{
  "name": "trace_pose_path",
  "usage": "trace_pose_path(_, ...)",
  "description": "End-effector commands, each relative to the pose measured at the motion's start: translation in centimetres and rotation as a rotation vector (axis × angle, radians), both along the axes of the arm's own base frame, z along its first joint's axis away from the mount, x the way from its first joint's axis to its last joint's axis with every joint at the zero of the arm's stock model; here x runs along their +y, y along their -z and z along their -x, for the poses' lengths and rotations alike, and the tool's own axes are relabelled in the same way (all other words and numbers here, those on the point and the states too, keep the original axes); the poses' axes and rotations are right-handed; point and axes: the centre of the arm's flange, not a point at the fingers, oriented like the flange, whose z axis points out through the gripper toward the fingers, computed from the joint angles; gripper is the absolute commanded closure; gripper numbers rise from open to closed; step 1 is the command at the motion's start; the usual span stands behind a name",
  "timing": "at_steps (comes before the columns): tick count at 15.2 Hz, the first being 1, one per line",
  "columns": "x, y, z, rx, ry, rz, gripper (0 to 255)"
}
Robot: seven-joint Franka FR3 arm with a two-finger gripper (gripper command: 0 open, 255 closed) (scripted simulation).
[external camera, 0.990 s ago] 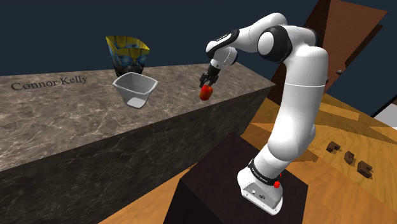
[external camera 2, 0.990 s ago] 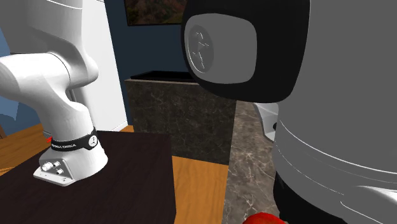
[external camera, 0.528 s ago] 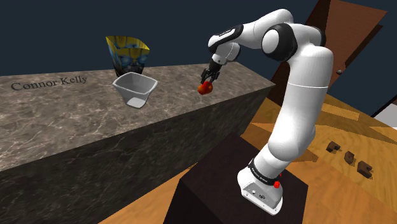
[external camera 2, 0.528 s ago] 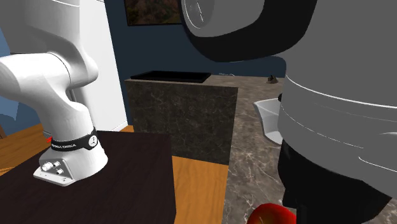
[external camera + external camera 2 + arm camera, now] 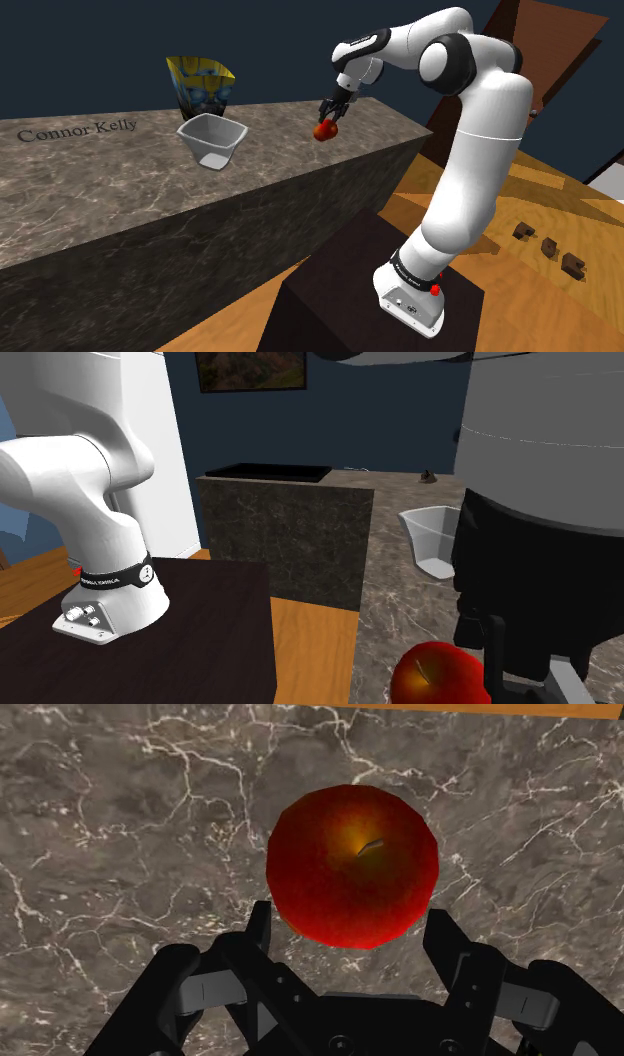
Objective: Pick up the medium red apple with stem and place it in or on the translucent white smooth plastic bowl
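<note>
Counter: dark veined marble beneath your gripper.
Gripper: its fingers clasp the red apple (stem toward your wrist camera).
Apple: just above the counter, well apart from the bowl.
Bowl: white, upright, toward the shoulder view's left.

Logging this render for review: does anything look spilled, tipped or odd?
Nothing spilled or tipped: the bowl stands upright, the tool clasps the apple. One oddity: the name "Connor Kelly" is lettered across the marbled counter.
</note>
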Motion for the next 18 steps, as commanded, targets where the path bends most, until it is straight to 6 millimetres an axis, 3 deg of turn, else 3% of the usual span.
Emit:
trace_pose_path(1,0.0,-1.1,0.0,0.0,0.0,0.0,255)
trace_pose_path(18,0.0,-10.1,0.0,0.0,0.0,0.0,255)
